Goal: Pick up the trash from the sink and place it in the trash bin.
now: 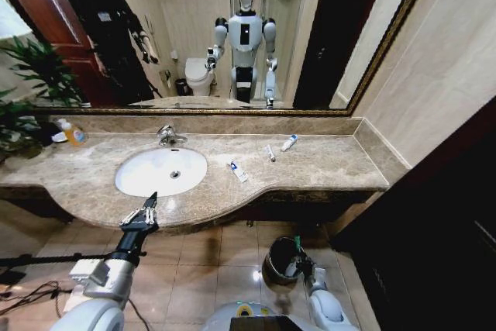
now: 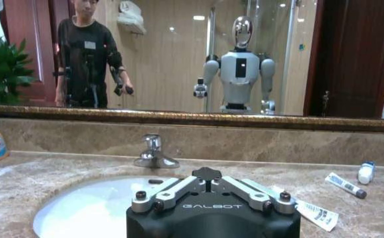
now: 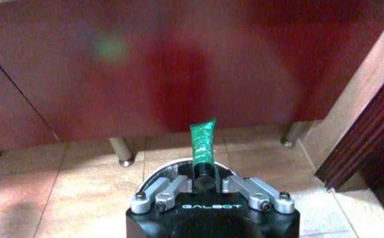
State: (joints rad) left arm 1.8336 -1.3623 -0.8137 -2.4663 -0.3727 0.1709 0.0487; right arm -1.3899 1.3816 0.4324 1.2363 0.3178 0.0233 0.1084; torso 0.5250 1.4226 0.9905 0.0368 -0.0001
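The white oval sink (image 1: 139, 180) sits in the marble counter, its chrome tap (image 1: 169, 136) behind it. Trash lies on the counter to the sink's right: a white tube (image 1: 239, 170), a thin small tube (image 1: 270, 153) and a little blue-capped bottle (image 1: 289, 143). My left gripper (image 1: 152, 199) hovers shut and empty at the sink's front rim. In the left wrist view the left gripper (image 2: 208, 173) points toward the tap (image 2: 153, 153). Down at floor level, my right gripper (image 1: 297, 249) is shut on a dark green tube (image 3: 203, 141), right over the dark trash bin (image 1: 271, 263).
A yellow-orange soap bottle (image 1: 74, 133) stands at the counter's far left beside a green plant (image 1: 35, 75). A big mirror (image 1: 310, 29) backs the counter. Dark red cabinet fronts (image 3: 145, 74) and a tiled floor (image 1: 201, 261) surround the bin; a dark wall (image 1: 434, 215) closes the right side.
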